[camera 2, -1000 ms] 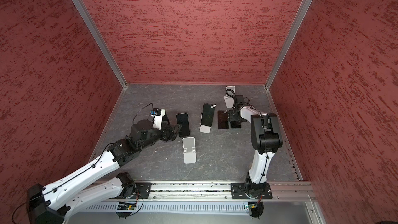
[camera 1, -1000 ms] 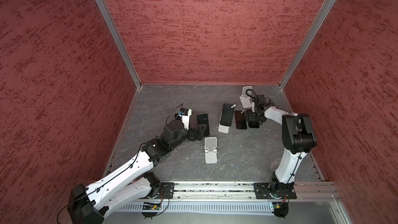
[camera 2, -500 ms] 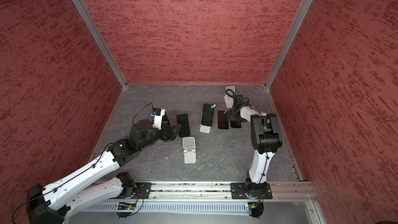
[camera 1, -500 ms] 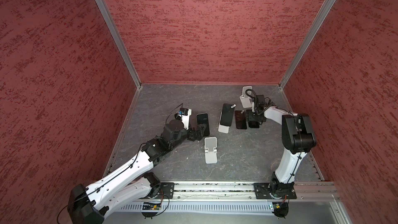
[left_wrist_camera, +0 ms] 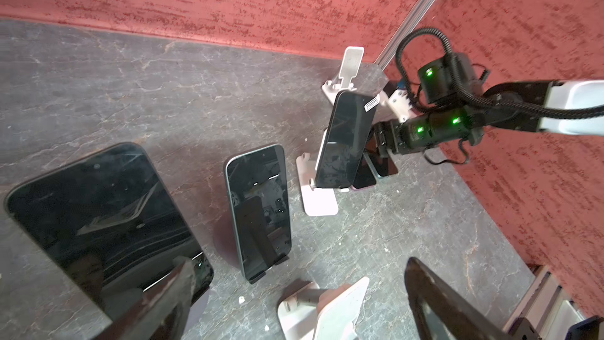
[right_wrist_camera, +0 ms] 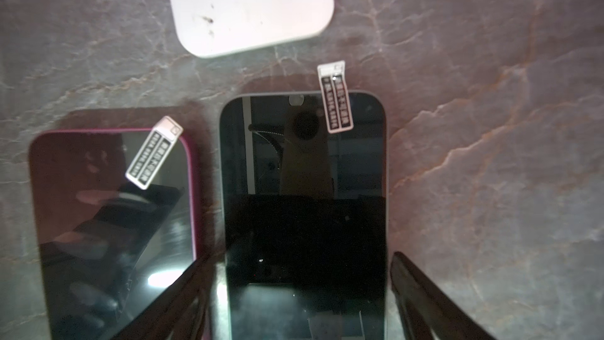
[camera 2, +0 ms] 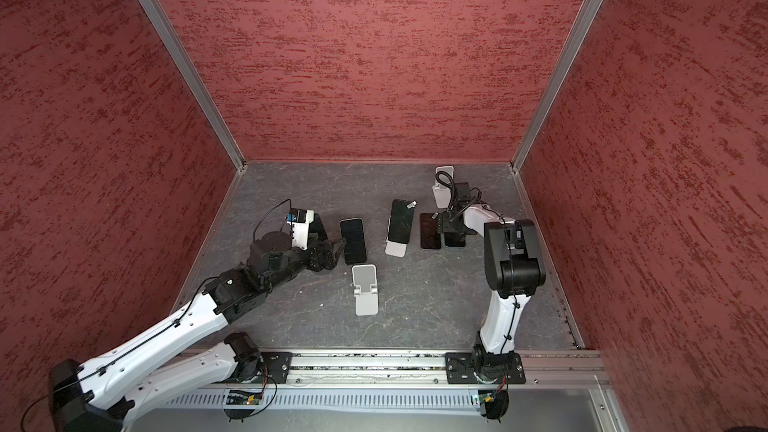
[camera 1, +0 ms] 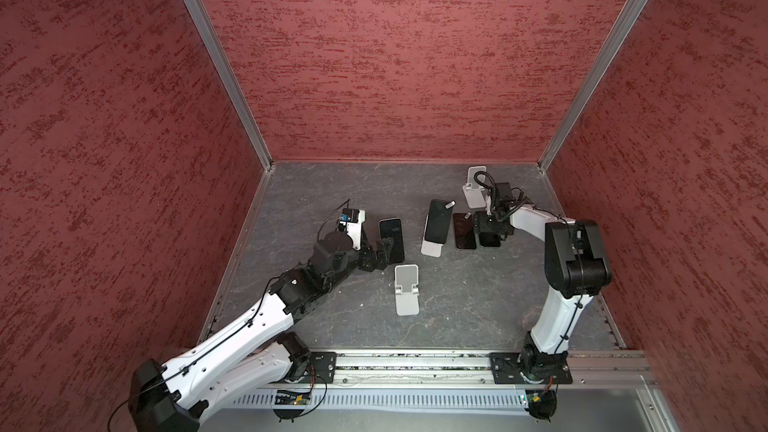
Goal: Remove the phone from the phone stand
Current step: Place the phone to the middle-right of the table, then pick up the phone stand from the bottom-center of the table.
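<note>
A black phone (camera 1: 438, 224) (left_wrist_camera: 343, 142) leans on a white phone stand (camera 1: 431, 249) mid-table. Just right of it my right gripper (camera 1: 488, 234) (right_wrist_camera: 300, 256) hangs low and open, its fingers astride a grey-rimmed phone (right_wrist_camera: 304, 191) that lies flat on the table, with a gap on each side. A pink-cased phone (right_wrist_camera: 111, 210) lies flat beside that one. My left gripper (camera 1: 384, 253) (left_wrist_camera: 299, 263) is open and holds nothing. It sits by another propped phone (camera 1: 391, 238) (left_wrist_camera: 258, 210), above an empty white stand (camera 1: 406, 288) (left_wrist_camera: 327, 309).
A third white stand (camera 1: 473, 189) is empty near the back right corner. In the left wrist view a larger black phone (left_wrist_camera: 98, 210) stands propped close to one finger. Red walls enclose the grey floor (camera 1: 478, 305); a rail (camera 1: 415, 361) runs along the front.
The right gripper's jaws have spread wider around the flat phone. The left arm has moved slightly to the left; the right arm has hardly moved.
</note>
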